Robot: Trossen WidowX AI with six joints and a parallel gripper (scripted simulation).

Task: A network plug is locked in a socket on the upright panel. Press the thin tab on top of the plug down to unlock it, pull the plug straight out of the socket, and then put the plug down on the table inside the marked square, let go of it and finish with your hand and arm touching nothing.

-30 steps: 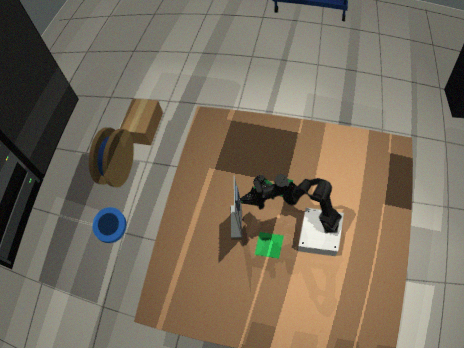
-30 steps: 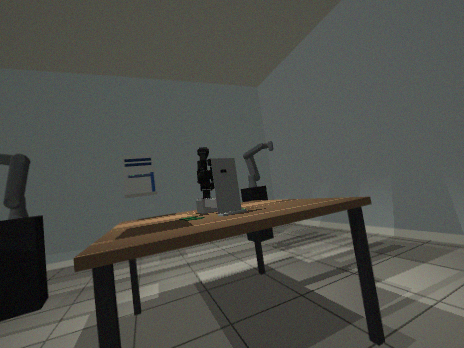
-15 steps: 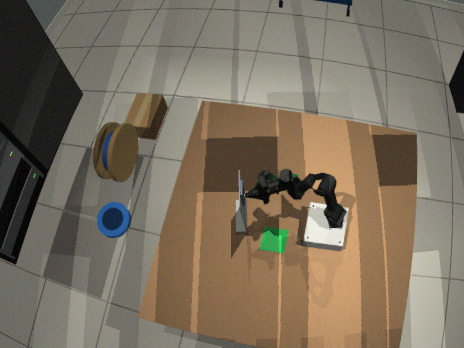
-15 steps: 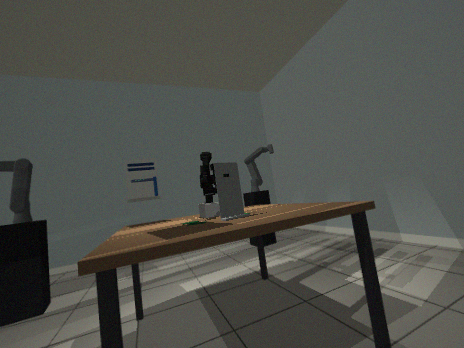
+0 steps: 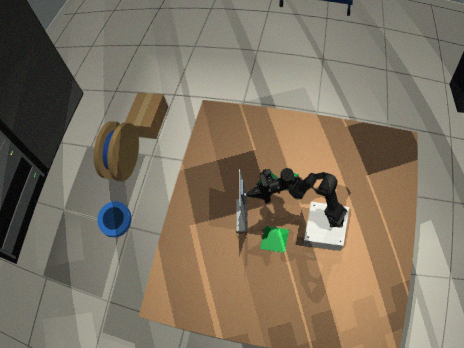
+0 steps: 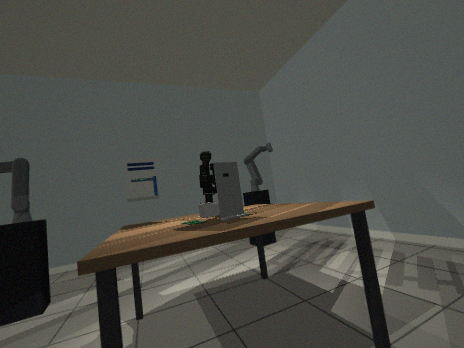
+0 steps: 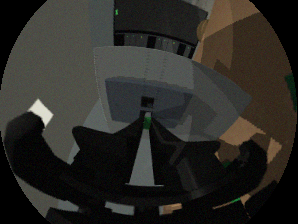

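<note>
The arm reaches from its white base plate [image 5: 314, 239] on the right across to the upright panel [image 5: 241, 210], which stands near the middle of the wooden table [image 5: 350, 300]. The claw [image 5: 251, 192] is right up against the panel's right face. In the wrist view its two dark fingers converge toward the small dark socket [image 7: 148, 102] in the grey panel, and a thin green-tipped piece, most likely the plug [image 7: 147, 123], sits just below that opening between the fingertips. The plug is too small to make out in the top and exterior views.

The claw is closed down to a narrow gap and is gripping something, which by its position I judge to be the plug with its tab squeezed. Whether the tab is pressed far enough to unlock cannot be told from these pictures.

The plug appears to be in the socket, not yet drawn out. So the approach and the grasp look done, and the tab press is probably under way or just made.

What is left is most of the task: pulling the plug straight out to the right, away from the panel, carrying it to the green marked square [image 5: 274, 239] that lies on the table near the panel's foot and just left of the base plate, setting it down there, opening the claw, and lifting the arm free of everything.
</note>
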